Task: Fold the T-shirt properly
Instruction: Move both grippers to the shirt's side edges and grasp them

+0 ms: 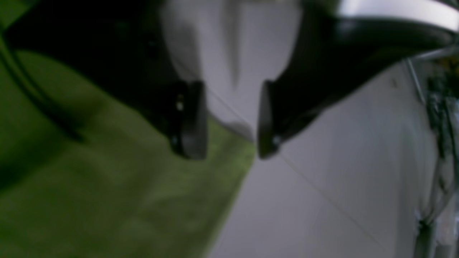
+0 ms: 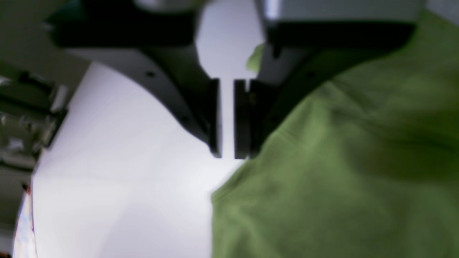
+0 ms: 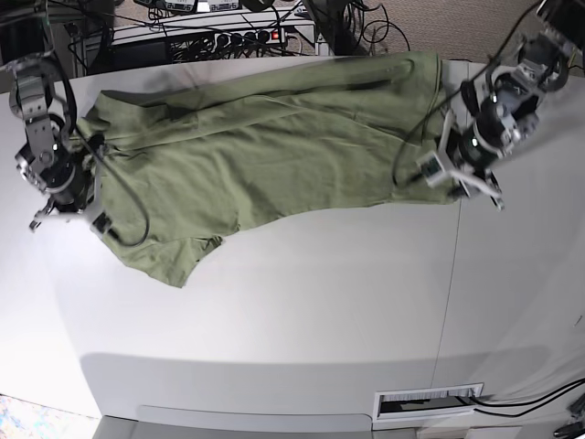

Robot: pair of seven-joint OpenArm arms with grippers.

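1. T-shirt point(image 3: 265, 155) lay spread on the white worktop point(image 3: 302, 311), toward the far side; long axis ran left-right in base view, slightly tilted, one sleeve sticking out toward the near-left.
2. Left gripper point(image 1: 232, 120) sat at the shirt's right-hand edge in base view; jaws partly open, nothing between them, cloth corner just below.
3. Right gripper point(image 2: 227, 118) sat at the opposite edge; jaws parted by a narrow gap, no cloth in it.
4. Near half of worktop bare; cables w/ power strip point(image 3: 238, 38) behind far edge.
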